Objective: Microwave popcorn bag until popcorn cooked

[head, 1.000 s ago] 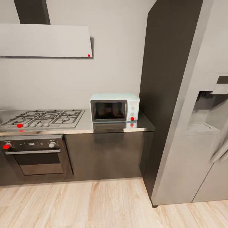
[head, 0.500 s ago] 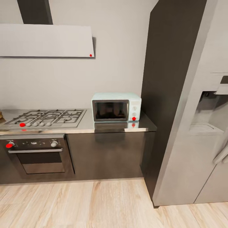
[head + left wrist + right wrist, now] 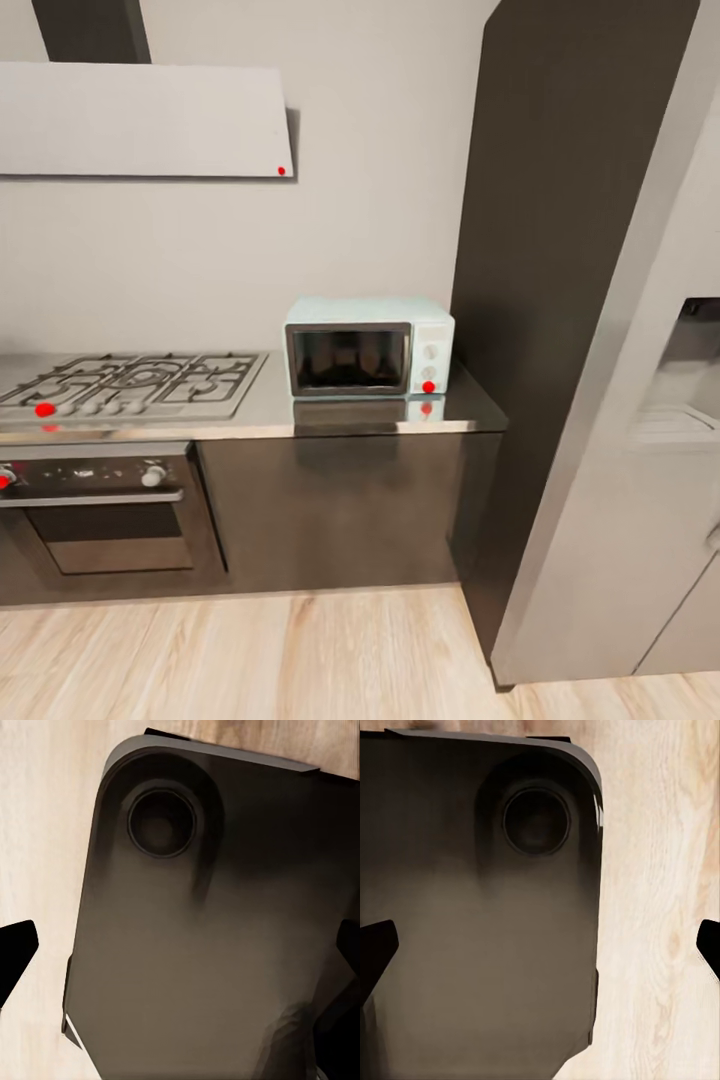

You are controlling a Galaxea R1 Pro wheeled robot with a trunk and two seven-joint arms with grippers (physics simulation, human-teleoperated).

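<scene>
Ahead, the microwave [image 3: 368, 346] sits with its door closed at the right end of the surface [image 3: 330, 418], beside the hob [image 3: 130, 383]. Both wrist views show gripper fingertips spread wide, released, above the wooden floor [image 3: 660, 907].

microwave [image 3: 368, 347] front: apparently free | right: tall cabinet [image 3: 560, 250] blocks

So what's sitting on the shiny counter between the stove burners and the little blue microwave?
Nothing. In the head view, the countertop between the gas hob and the microwave is a bare strip, showing only reflections.
</scene>
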